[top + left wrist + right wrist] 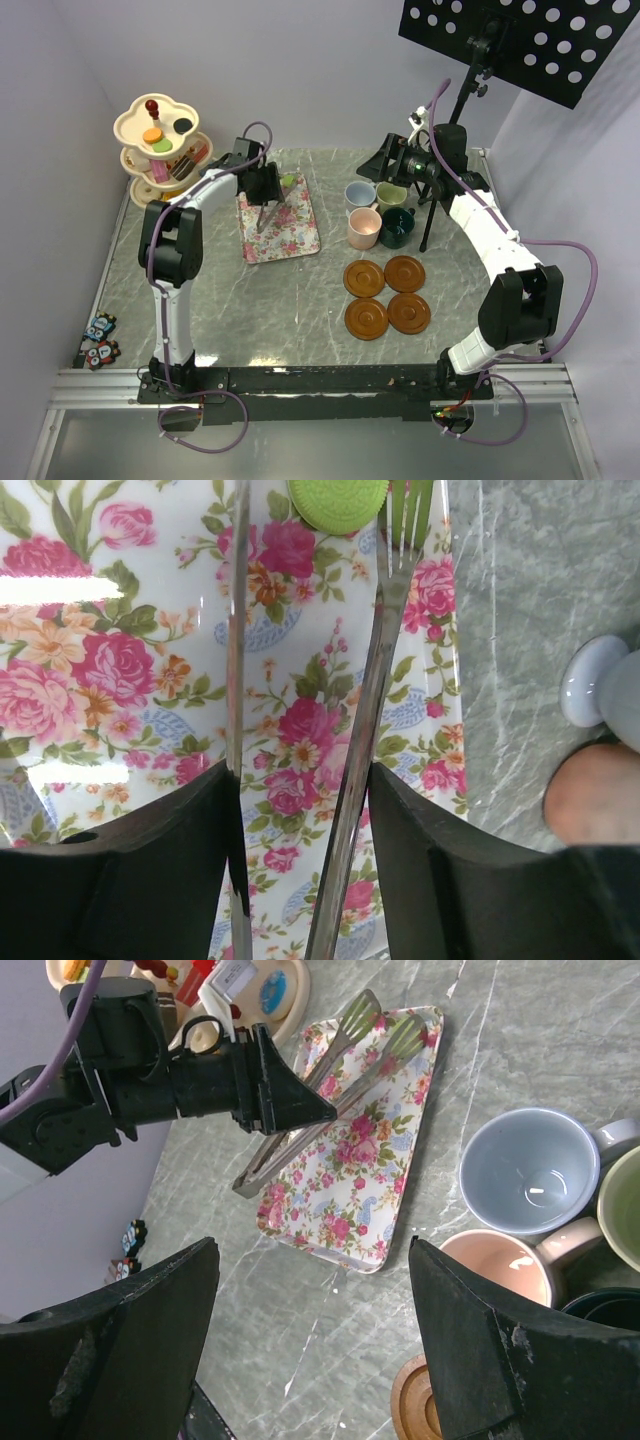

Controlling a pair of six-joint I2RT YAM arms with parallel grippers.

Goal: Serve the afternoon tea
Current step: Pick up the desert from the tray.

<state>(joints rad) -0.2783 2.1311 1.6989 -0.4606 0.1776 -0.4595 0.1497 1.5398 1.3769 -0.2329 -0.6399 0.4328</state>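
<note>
One green macaron (338,500) on tray (120,660), upper frame, near tips of tongs (365,730) pinched by left hand (300,790), right hand (312,1260) spread

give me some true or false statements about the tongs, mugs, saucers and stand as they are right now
1. The left end effector holds the metal tongs over the floral tray. True.
2. Each mug stands on a saucer. False: the mugs stand on the table beside the saucers, which are bare.
3. A green macaron lies on the floral tray between the tong tips. True.
4. The right end effector grips the pink mug. False: it is open and holds nothing.
5. The stand has an empty top tier. False: toy sweets sit on it.
</note>
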